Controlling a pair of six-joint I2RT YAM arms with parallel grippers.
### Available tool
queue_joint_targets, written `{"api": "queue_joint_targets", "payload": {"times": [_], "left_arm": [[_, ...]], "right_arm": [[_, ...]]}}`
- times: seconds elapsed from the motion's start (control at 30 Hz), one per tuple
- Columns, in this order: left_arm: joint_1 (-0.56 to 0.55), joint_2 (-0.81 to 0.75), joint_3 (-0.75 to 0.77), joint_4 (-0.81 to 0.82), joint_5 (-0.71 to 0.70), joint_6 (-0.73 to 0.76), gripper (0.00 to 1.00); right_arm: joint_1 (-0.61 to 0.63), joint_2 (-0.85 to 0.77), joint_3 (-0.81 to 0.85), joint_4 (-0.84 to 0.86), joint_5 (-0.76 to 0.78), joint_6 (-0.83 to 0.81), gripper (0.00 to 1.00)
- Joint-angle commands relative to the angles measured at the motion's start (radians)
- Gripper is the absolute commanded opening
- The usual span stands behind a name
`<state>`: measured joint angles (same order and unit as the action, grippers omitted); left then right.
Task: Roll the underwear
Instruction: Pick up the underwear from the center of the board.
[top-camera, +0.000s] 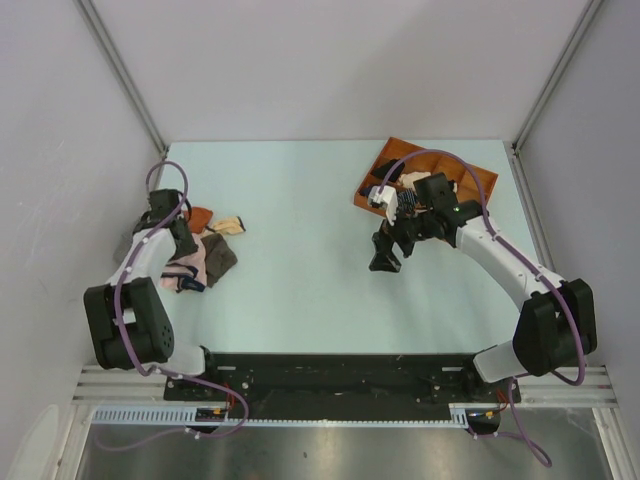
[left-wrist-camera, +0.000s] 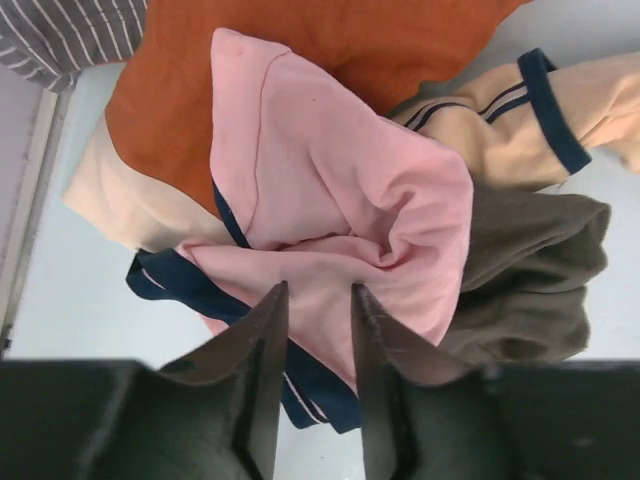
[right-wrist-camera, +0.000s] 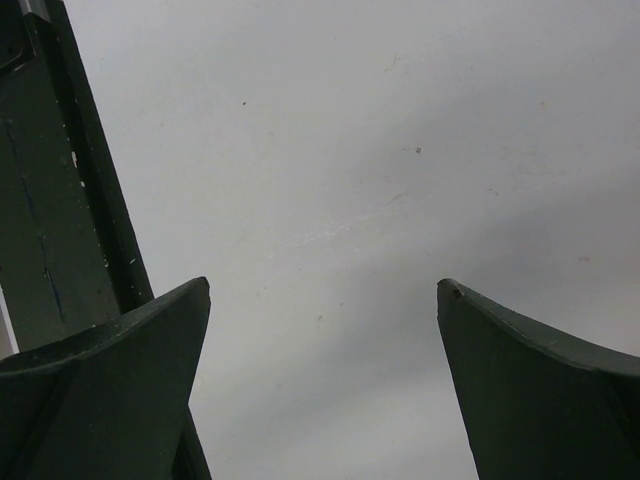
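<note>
Underwear (left-wrist-camera: 330, 190) bunched at the tips of the left end effector (left-wrist-camera: 319, 288), narrow gap, can't tell if clamped; right end effector (right-wrist-camera: 324, 283) spread wide.

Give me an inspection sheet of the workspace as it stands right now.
Surface: pale green table, few small specks.
Job's things: light pink fabric underwear with navy edging, crumpled atop the left pile, not rolled.
Clutter: orange cloth, beige-cream cloth, dark olive cloth, striped grey cloth around it; brown tray of items far right.
Grippers: left gripper nearly closed over a pink fold, grip unclear; right gripper open above bare table.
Cables: purple cables looped along both arms.
Surroundings: grey enclosure walls.
</note>
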<state>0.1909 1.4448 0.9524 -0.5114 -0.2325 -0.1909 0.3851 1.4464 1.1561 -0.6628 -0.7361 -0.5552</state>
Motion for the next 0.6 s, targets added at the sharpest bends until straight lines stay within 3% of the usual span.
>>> {"api": "queue_joint_targets", "payload": {"times": [0.0, 0.1, 0.27, 0.37, 0.47, 0.57], "left_arm": [[-0.024, 0.0, 0.057, -0.026, -0.063, 0.042, 0.19], [-0.051, -0.073, 0.054, -0.022, -0.128, 0.042, 0.01], [-0.056, -0.213, 0.046, -0.006, -0.108, 0.041, 0.0], [-0.056, -0.196, 0.037, 0.01, -0.059, 0.045, 0.0], [-0.056, -0.086, 0.094, -0.024, -0.033, 0.053, 0.41], [-0.057, 0.008, 0.141, -0.026, -0.004, 0.071, 0.5]], "right_arm": [[0.008, -0.011, 0.044, -0.017, 0.014, -0.022, 1.0], [0.008, -0.014, 0.044, -0.017, 0.014, -0.022, 1.0], [0.012, -0.014, 0.044, -0.02, 0.017, -0.023, 1.0], [0.014, -0.015, 0.044, -0.02, 0.015, -0.023, 1.0], [0.015, -0.014, 0.044, -0.02, 0.015, -0.025, 0.99], [0.014, -0.015, 0.044, -0.023, 0.02, -0.028, 1.0]]}}
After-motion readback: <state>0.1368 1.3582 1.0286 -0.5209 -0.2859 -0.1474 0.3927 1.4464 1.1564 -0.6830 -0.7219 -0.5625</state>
